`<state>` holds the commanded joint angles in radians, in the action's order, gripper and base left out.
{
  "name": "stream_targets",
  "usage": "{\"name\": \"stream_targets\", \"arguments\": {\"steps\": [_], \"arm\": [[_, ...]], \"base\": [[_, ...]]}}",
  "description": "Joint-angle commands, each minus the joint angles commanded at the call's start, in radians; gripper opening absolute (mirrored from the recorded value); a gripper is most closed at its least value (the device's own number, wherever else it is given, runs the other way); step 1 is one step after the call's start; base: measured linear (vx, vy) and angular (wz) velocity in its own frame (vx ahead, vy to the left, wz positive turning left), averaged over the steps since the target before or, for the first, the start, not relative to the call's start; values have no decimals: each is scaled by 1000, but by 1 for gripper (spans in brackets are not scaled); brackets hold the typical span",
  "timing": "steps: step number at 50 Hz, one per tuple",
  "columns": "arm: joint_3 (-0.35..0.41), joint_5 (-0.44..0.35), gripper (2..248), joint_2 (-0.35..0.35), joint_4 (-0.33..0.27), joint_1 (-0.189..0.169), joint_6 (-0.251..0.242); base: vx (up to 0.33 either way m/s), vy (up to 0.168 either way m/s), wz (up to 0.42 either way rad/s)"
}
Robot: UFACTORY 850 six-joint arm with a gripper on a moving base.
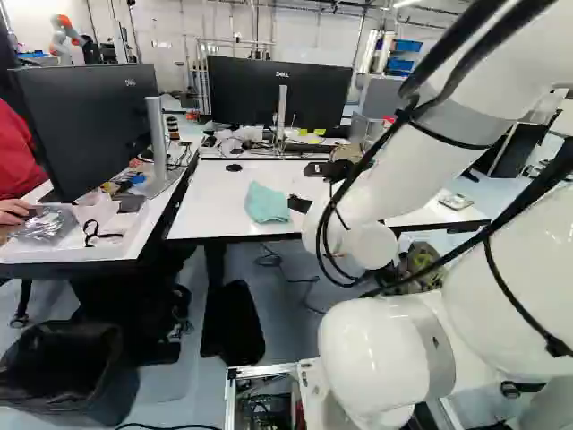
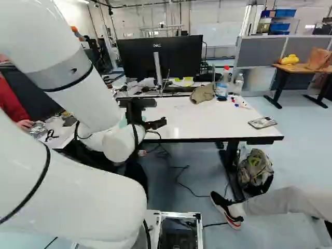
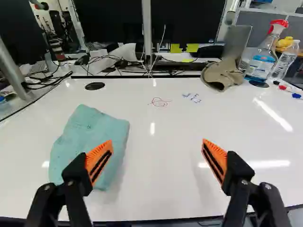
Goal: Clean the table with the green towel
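In the right base view my gripper (image 2: 155, 124) is over the front part of the white table (image 2: 207, 120). The wrist view shows the gripper (image 3: 157, 153) open, fingers wide apart with bare tabletop between them. The green towel (image 3: 78, 137) lies folded on the table, partly behind one orange-padded finger and off to that finger's side; in the left base view the towel (image 1: 267, 203) is near the front edge. Ahead of the gripper, a red scribble (image 3: 159, 102) and small blue marks (image 3: 191, 97) show on the tabletop.
A beige cap (image 3: 222, 74), a spray bottle (image 3: 262, 59), a clear bottle (image 3: 286, 59) and markers (image 3: 285, 88) stand or lie toward the far corner. Monitors (image 1: 279, 92) and cables line the back. A phone-like object (image 2: 262, 122) lies near the table's end. Another robot (image 1: 67, 38) stands far off.
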<state>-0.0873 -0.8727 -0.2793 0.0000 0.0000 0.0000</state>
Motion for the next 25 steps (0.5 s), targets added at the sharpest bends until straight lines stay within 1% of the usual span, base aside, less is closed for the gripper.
{"name": "stream_targets", "arguments": {"steps": [25], "arm": [[0,0,247,0,0,0,0]], "base": [[0,0,0]]}}
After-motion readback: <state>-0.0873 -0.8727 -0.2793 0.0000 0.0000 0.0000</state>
